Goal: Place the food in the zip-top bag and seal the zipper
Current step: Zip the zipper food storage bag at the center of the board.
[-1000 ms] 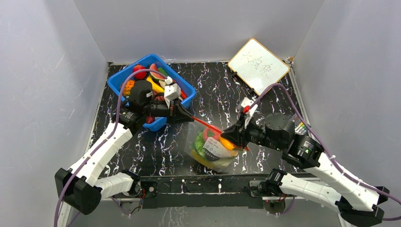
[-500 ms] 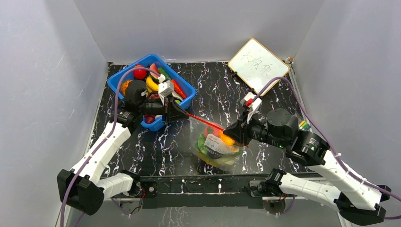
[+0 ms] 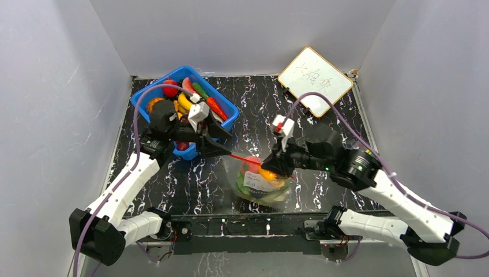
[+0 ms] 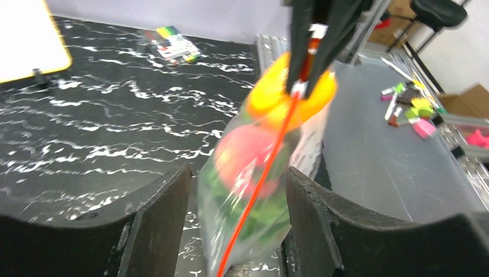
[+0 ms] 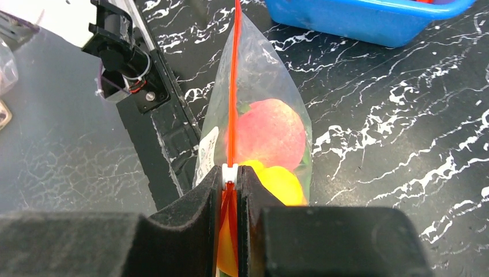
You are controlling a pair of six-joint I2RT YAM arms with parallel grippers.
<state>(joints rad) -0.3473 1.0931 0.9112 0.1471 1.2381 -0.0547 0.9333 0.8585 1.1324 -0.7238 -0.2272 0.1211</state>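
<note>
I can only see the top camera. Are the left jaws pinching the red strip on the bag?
Observer: No. The left wrist view shows the left jaws apart, with the zipper running down the gap between them.
Operator: And the other arm?
Observer: The right wrist view shows the right jaws shut on the zipper, at a small white slider.
Operator: Is it zipped up?
Observer: Beyond the slider the zipper looks like one thin line along the zip-top bag; behind the slider I cannot tell.
</note>
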